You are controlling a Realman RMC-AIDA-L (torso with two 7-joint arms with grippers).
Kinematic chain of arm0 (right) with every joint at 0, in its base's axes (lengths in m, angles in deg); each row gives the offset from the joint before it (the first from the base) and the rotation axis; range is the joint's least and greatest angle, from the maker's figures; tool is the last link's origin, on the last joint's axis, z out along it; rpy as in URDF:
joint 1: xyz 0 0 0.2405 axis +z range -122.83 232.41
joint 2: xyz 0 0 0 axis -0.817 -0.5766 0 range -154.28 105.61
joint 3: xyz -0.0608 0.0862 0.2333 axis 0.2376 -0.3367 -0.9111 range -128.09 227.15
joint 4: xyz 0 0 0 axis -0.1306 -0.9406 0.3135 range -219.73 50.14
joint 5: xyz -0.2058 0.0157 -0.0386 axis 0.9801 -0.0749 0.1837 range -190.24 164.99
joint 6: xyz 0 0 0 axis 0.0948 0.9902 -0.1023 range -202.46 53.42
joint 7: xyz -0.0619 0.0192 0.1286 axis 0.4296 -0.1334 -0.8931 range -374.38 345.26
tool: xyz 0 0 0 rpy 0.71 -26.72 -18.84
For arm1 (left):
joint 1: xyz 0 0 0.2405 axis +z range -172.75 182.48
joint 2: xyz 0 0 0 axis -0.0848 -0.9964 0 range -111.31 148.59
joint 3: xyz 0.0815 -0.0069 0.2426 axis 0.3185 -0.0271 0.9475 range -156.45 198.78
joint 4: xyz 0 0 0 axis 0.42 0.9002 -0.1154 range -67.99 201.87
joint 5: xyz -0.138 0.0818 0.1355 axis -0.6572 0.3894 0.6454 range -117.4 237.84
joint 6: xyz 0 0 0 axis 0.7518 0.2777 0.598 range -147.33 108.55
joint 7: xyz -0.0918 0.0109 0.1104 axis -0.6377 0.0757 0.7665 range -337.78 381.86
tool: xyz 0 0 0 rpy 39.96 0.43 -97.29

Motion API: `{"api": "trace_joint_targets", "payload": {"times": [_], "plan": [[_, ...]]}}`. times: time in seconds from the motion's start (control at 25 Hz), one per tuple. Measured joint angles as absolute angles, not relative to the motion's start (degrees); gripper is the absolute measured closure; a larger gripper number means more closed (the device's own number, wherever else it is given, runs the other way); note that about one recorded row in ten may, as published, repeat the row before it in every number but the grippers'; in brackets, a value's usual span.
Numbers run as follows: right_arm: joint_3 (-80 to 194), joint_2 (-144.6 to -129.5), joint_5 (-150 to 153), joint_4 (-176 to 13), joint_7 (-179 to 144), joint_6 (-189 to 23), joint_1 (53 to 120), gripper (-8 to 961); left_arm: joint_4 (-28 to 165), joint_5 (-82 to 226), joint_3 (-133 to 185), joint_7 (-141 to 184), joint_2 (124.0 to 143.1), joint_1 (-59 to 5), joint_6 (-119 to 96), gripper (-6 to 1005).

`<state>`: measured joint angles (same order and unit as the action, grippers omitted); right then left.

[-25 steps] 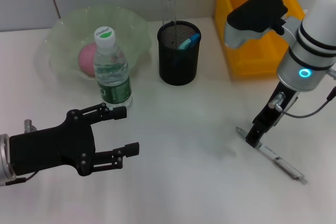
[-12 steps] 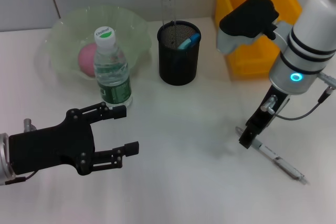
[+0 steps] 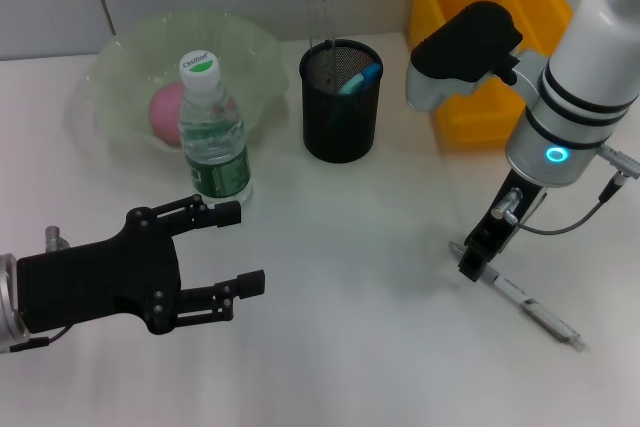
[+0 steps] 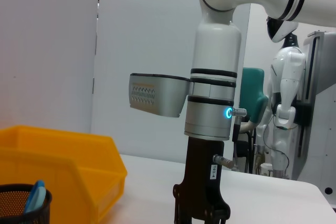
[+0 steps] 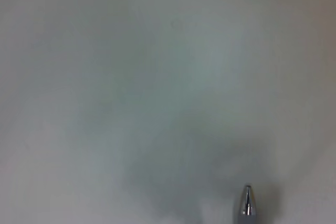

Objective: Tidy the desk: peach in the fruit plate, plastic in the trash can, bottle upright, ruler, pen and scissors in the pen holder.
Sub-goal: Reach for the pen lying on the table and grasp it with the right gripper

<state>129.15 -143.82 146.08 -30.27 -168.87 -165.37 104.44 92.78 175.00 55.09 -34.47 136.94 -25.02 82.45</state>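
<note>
Head view showed the left gripper [image 3: 232,249] hovering low over the table [image 3: 350,347], fingers spread and holding nothing. Behind it the bottle [image 3: 213,132] stood upright before the fruit plate [image 3: 120,67], where the peach [image 3: 165,112] lay. The pen holder [image 3: 341,100] stood mid-table. Rightmost, the right gripper [image 3: 474,265] was closing over one end of the pen [image 3: 530,309].

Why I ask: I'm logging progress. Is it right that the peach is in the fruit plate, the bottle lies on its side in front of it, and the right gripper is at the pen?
Not quite. In the head view the bottle stands upright in front of the fruit plate, cap up. The rest holds: the peach is in the plate, and the right gripper is at the pen.
</note>
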Motion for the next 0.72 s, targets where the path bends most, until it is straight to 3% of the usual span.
{"api": "trace_joint_targets", "payload": {"times": [0.08,0.32,0.72], "plan": [[129.2,-143.82,146.1,-30.4,-168.9,-165.3,104.5,302,92.8,175.0,55.1,-34.5,136.94,-25.0,82.4,213],[129.2,-143.78,146.2,-30.7,-168.8,-164.6,104.5,531,92.8,175.0,55.1,-34.5,136.93,-25.1,82.4,214],[129.3,-143.78,146.2,-31.2,-168.7,-164.1,104.4,583,92.8,175.0,55.1,-34.5,136.85,-25.2,82.4,215]]}}
